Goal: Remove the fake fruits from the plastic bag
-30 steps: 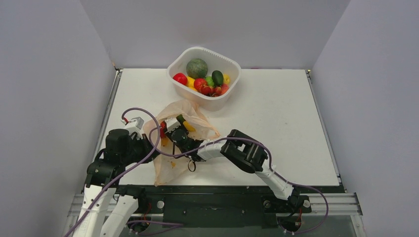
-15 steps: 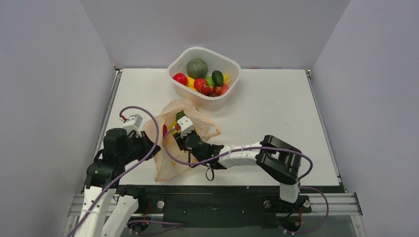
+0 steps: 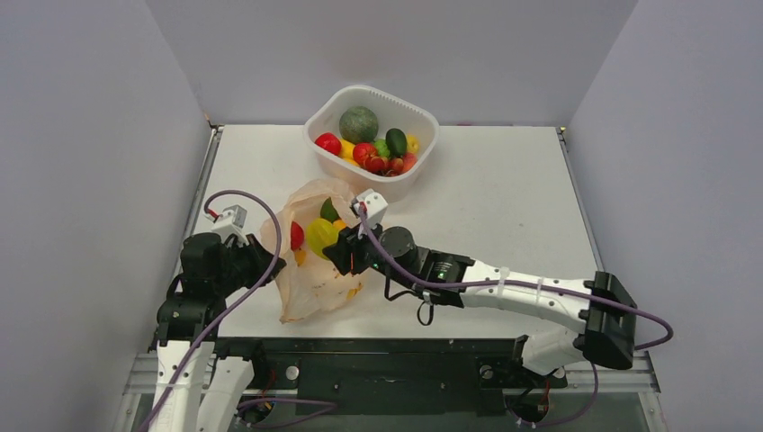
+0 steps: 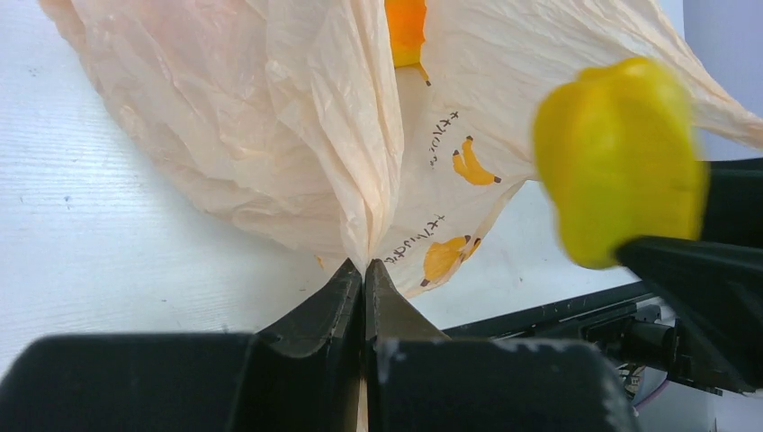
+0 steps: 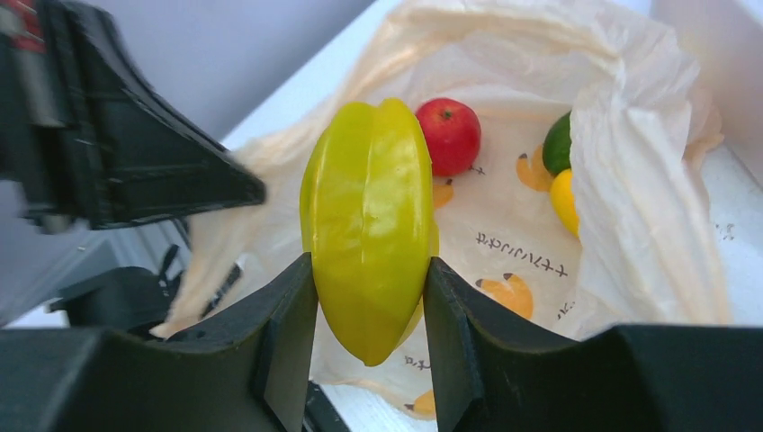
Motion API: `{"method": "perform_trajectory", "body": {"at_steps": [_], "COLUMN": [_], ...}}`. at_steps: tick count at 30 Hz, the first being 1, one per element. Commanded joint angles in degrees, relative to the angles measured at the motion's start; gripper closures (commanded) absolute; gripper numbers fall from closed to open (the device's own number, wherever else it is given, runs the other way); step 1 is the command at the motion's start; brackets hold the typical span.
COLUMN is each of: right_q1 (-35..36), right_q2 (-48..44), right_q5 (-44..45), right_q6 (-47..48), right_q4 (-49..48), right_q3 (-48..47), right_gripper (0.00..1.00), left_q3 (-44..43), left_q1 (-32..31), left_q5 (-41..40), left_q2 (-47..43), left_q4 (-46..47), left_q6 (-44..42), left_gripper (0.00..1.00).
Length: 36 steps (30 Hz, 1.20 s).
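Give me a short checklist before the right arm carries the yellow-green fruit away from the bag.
1. Right jaws grip the yellow-green ridged plastic starfruit on both sides: ok.
2. Left jaws shut on a fold of the thin peach-orange plastic bag: ok.
3. No bag film on the starfruit: ok.
4. Bag emptied: not ok; a red round apple, a green piece and a yellow piece lie inside.
5. Free space in the white rounded-square plastic tub: ok.

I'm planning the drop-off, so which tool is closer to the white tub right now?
Right. The right tool, holding the yellow-green star fruit over the plastic bag, sits just short of the white tub. The left tool pinches the bag's edge, farther from the tub and to the left.
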<state>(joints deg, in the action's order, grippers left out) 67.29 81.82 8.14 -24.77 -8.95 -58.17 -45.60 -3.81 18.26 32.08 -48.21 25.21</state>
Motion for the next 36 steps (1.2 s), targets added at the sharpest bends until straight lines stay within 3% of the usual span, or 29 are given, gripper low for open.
{"method": "perform_trajectory", "body": {"at_steps": [1, 7, 11, 19, 28, 36], "right_q1": [-0.38, -7.80, -18.81, -32.28, -39.49, -39.80], "right_q2": [-6.96, -7.70, -4.23, 14.40, 37.56, 44.84], "right_q5": [0.53, 6.82, 4.72, 0.18, -7.33, -10.76], "right_q6": [-3.13, -2.50, -2.42, 2.38, 4.86, 6.15], "right_q4": [10.35, 17.59, 18.22, 15.32, 19.54, 19.23], "right_q3": [-7.75, -17.90, -22.88, -34.30, -54.72, -56.69], "right_gripper": [1.00, 1.00, 1.00, 1.00, 1.00, 0.99], "left_q3": [-0.30, -0.36, -0.15, -0.27, -0.27, -0.41], "left_q1": [1.58, 1.70, 1.70, 1.79, 1.79, 1.79], "left_q5": [2.62, 2.52, 2.84, 4.71, 4.62, 1.20], "left_q2": [1.65, 1.59, 0.87, 3.12, 3.29, 3.74], "left_q4": [3.10, 2.89, 3.09, 2.92, 2.70, 2.07], "left_q6": [-0.89, -0.89, -0.95, -1.79, -1.80, -0.58], "left_gripper": [1.00, 1.00, 1.00, 1.00, 1.00, 1.00]}}
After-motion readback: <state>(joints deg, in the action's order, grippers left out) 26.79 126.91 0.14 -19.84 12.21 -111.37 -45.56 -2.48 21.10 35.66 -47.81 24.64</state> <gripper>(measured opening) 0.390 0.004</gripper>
